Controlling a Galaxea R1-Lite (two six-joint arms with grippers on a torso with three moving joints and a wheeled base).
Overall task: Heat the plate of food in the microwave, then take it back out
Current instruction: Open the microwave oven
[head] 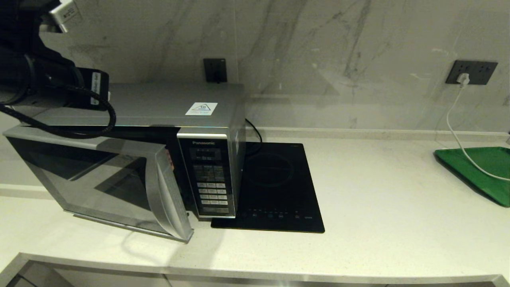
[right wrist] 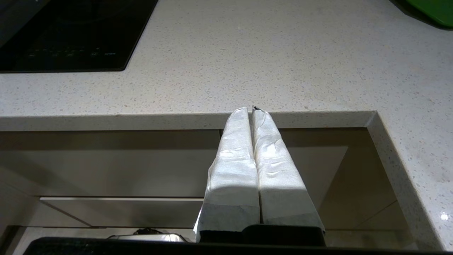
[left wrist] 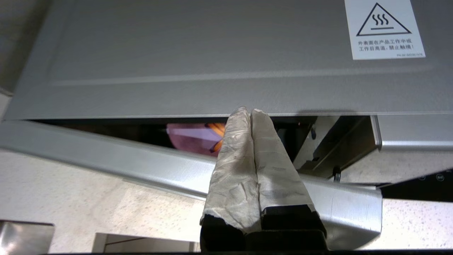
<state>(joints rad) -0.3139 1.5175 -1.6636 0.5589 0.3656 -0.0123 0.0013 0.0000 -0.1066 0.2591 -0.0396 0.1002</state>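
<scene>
The plate of food (left wrist: 193,136) sits inside the microwave (head: 159,115), apparently on its turntable, door ajar. Left hand (left wrist: 250,112) above the door, fingers pressed together, empty. Right hand (right wrist: 252,110) likewise, below the desk (right wrist: 247,71) edge.

The left arm (head: 36,79) is black and made of thick round segments. A black braided cable (head: 79,129) hangs from it in a loop, and a white label with small dark print (head: 95,85) sits on its black end block. Higher on the arm there is a small silver-grey part with a white tag (head: 63,14).

The left tool (left wrist: 250,112) has two long fingers (left wrist: 235,170) that narrow toward the tips. They are wrapped in pale grey-white tape, wrinkled and a little dirty, torn at the edge behind the tips where the black base shows.

The right tool (right wrist: 252,110) has the same shape; its finger (right wrist: 235,170) wrapping is whiter and cleaner, with fine creases, and a black base behind it.
</scene>
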